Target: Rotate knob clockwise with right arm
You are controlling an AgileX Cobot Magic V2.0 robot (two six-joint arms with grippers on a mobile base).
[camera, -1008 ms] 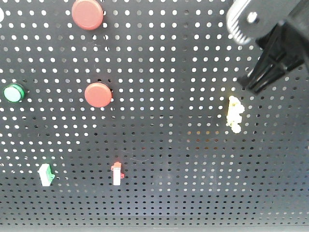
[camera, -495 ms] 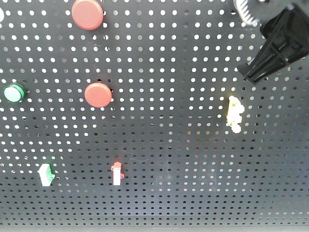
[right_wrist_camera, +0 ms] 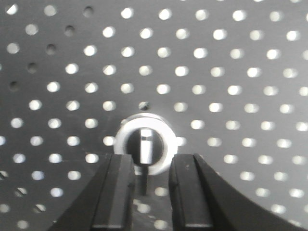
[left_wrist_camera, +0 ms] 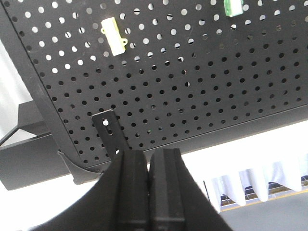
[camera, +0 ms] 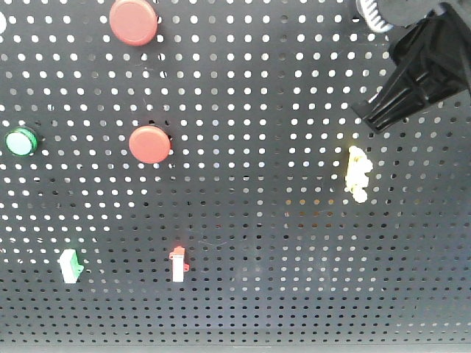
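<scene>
In the right wrist view the knob is a black disc in a silver ring on the black perforated panel, with its light pointer bar standing vertical. My right gripper is open, one finger on each side just below the knob, not touching it. In the front view the right arm comes in from the upper right, its black gripper points down-left at the panel and hides the knob. My left gripper is shut and empty, below the panel's lower edge.
The panel carries two red push buttons, a green button, a yellow part just below my right gripper, a green-and-white switch and a red-and-white switch. A bracket hangs near my left gripper.
The right arm has risen, its grey ribbed section has mostly left the top of the front view, and the gripper tip has shifted slightly left. Nothing on the panel has moved.
</scene>
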